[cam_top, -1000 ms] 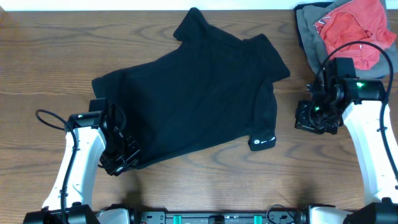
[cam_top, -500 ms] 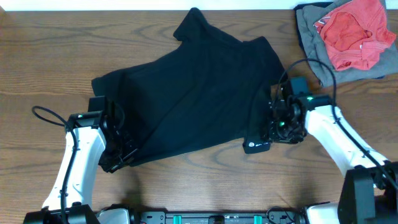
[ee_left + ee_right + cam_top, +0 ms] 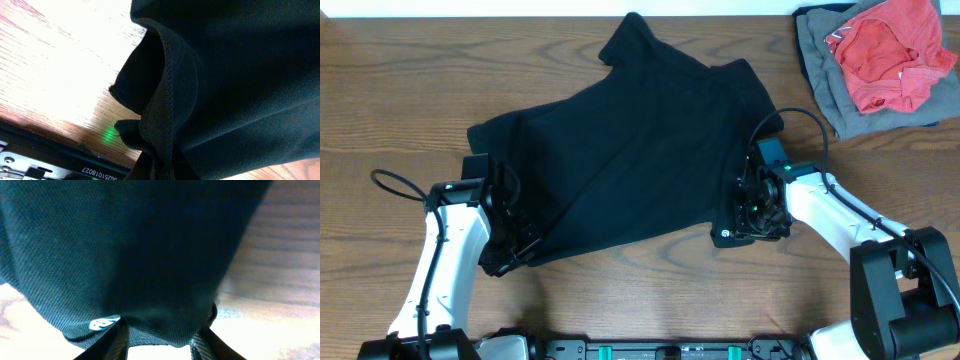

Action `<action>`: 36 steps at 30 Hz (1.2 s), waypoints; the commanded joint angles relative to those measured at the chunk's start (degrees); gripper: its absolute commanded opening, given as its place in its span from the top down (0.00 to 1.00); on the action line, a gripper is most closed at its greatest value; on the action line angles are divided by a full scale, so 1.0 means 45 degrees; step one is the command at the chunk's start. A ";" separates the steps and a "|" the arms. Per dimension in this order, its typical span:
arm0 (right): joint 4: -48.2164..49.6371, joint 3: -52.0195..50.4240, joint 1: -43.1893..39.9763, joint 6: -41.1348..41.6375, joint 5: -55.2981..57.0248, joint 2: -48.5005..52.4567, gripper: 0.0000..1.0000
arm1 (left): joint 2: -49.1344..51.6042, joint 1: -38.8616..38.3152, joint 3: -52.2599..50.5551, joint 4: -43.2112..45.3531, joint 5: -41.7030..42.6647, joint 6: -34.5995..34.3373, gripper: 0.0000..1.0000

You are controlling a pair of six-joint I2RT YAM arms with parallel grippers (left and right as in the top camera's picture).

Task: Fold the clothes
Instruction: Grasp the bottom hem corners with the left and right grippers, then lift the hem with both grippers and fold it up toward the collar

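Note:
The black T-shirt [image 3: 630, 150] lies spread on the wooden table, collar toward the back. Its small white logo patch [image 3: 723, 237] is at the front right corner. My left gripper [image 3: 510, 248] is at the shirt's front left hem; in the left wrist view it is shut on a bunched fold of black fabric [image 3: 165, 115]. My right gripper [image 3: 750, 215] sits over the front right corner. In the right wrist view its fingers [image 3: 162, 342] are spread apart with the hem between them, and the logo patch [image 3: 102, 324] is beside the left finger.
A red garment [image 3: 885, 50] lies on a grey garment [image 3: 818, 55] at the back right corner. The left arm's cable [image 3: 395, 185] loops over the table at the left. The table's front edge is close behind both arms.
My right arm has swung left from the bare table at the right onto the shirt's front right corner. The left gripper has stayed at the front left hem.

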 commanded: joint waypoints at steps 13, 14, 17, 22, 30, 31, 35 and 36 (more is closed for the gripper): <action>-0.0792 0.0189 0.0223 0.0724 0.1967 0.0345 0.41 | 0.0029 -0.0044 0.0107 0.0019 -0.0549 0.0073 0.94; -0.0840 0.0189 0.0223 0.0724 0.2137 0.0345 0.45 | 0.0029 -0.0044 0.0107 0.0029 -0.0549 0.0073 0.94; -0.0971 0.0185 0.0223 0.0714 0.2531 0.0345 0.73 | 0.0029 -0.0044 0.0107 0.0087 -0.0549 0.0073 0.94; -0.1015 0.0160 0.0316 0.0690 0.2506 0.0345 0.99 | 0.0039 -0.0044 0.0005 0.0180 -0.0544 0.0073 0.94; -0.2424 0.1253 0.0369 0.0729 0.2040 -0.0136 0.99 | 0.0034 -0.0039 -0.0010 -0.0010 -0.0534 0.0296 0.94; -0.2977 0.1700 0.0355 0.0549 0.2040 -0.0369 0.99 | 0.0034 -0.0039 0.0083 -0.0199 -0.0534 0.0369 0.94; -0.5047 0.3351 0.0287 0.0248 0.2132 -0.1321 0.99 | -0.0044 -0.0039 0.0714 -0.1180 -0.0291 0.0359 0.94; -0.5600 0.3725 0.0238 0.0248 0.2127 -0.1574 0.99 | -0.0087 -0.0044 0.0933 -0.1443 -0.0180 0.0359 0.94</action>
